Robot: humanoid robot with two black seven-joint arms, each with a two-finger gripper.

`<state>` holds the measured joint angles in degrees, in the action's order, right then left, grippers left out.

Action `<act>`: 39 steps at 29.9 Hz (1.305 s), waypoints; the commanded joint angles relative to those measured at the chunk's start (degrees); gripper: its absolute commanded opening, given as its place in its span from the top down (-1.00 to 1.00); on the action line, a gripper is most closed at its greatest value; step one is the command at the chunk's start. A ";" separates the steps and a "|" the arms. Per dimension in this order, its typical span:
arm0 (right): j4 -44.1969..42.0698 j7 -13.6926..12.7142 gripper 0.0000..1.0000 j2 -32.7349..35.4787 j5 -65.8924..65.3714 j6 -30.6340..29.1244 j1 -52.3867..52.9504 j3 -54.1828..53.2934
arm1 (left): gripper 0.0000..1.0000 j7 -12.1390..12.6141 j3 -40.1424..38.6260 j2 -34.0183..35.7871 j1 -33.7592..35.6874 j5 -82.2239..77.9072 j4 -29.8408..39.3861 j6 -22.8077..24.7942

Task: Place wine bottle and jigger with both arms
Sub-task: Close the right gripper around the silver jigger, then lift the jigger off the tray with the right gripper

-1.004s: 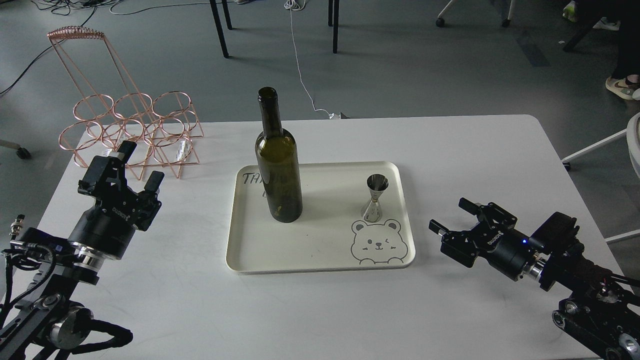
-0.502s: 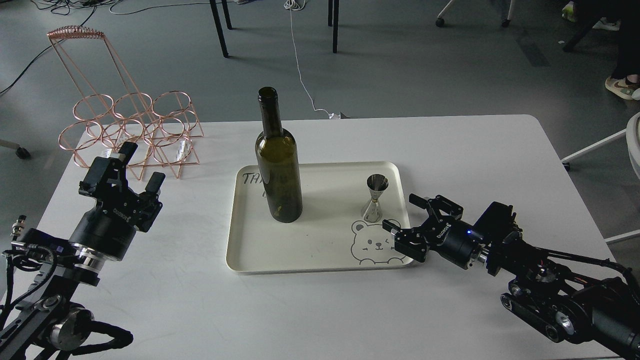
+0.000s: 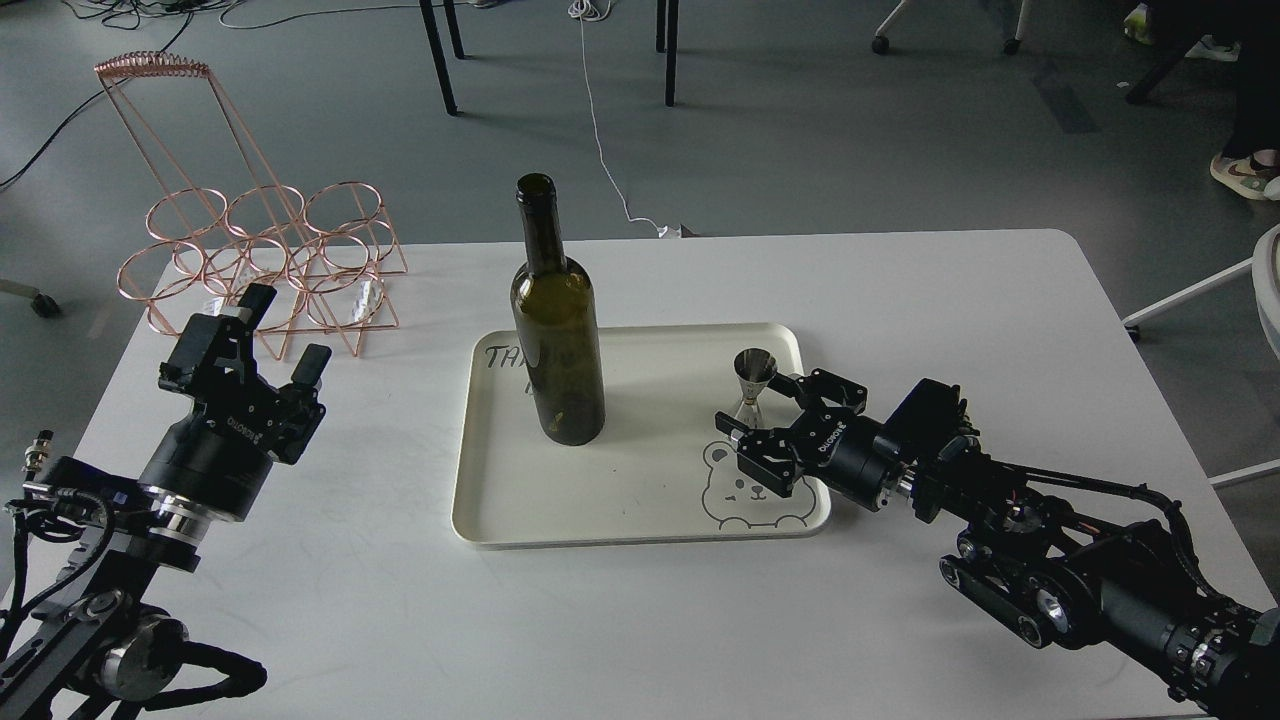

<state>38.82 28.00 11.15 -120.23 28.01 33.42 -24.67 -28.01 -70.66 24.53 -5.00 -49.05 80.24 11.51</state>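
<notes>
The wine bottle (image 3: 556, 330), tall, dark olive-green and unlabelled, stands upright in the left half of a cream tray (image 3: 640, 520). The silver jigger (image 3: 753, 385) stands upright in the tray's right half, above a printed bear face. My right gripper (image 3: 752, 403) is open over the tray's right edge, one finger on each side of the jigger's lower cup, not closed on it. My left gripper (image 3: 283, 328) is open and empty, held above the table well to the left of the tray.
A copper wire bottle rack (image 3: 262, 260) stands at the table's back left, just behind my left gripper. The white table (image 3: 640, 620) carries the tray in its middle. Chair legs and cables lie on the floor beyond.
My right arm has reached left across the table, from beside the tray to over its right edge, bringing the open fingers around the jigger. The left arm, bottle and jigger have not moved.
</notes>
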 commanded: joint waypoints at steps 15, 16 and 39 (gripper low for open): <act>-2.26 0.00 0.70 -1.57 0.61 -0.01 1.12 -0.73 | -0.96 0.01 0.00 0.08 0.08 0.00 0.01 0.00; -2.08 0.00 0.70 -1.48 0.78 -0.01 1.21 -0.91 | -0.96 0.01 0.00 0.08 0.08 0.00 0.01 0.00; 5.57 0.00 0.67 15.74 20.03 -0.01 -8.01 -12.42 | -0.96 0.01 0.00 0.17 0.17 0.00 0.01 0.09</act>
<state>44.34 28.00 25.90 -101.09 28.00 27.64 -37.14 -28.00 -70.67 24.72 -4.73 -49.03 80.24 11.60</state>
